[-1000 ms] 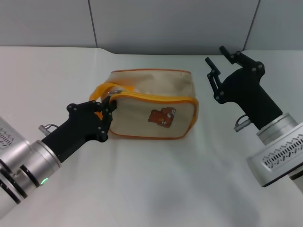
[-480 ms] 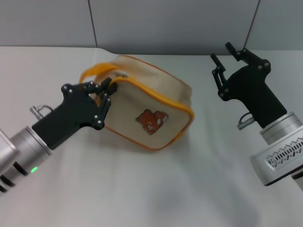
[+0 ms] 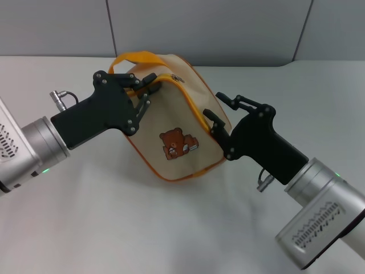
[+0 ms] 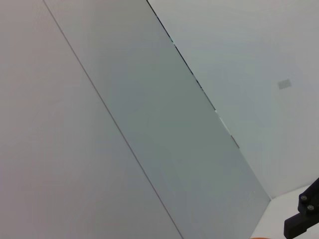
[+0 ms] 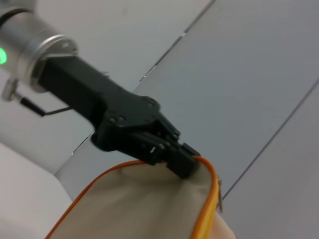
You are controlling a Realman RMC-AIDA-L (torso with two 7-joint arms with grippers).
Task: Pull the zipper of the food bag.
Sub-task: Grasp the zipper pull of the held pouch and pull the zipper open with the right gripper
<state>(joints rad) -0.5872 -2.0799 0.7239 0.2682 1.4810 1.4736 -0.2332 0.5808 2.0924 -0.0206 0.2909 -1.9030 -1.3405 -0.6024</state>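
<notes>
The food bag [image 3: 177,123], beige with orange piping and a brown bear patch [image 3: 177,144], hangs tilted above the table. My left gripper [image 3: 145,91] is shut on its upper left corner, under the orange strap handle [image 3: 134,57]. The yellow-orange zipper [image 3: 197,103] runs along the upper edge, down to the right. My right gripper [image 3: 219,113] is open against the bag's right end, one finger [image 3: 214,119] touching the edge. The right wrist view shows the left gripper [image 5: 183,162] clamped on the bag [image 5: 139,206], the zipper tape [image 5: 213,191] and a small silver pull tab [image 5: 220,201].
The white table [image 3: 85,228] lies below the bag, with a grey panelled wall [image 3: 205,28] behind it. The left wrist view shows only the wall [image 4: 149,119] and a black part at its corner.
My left gripper has lifted the bag off the table and tilted it, right end down. My right arm has swung left and down to the bag's right end.
</notes>
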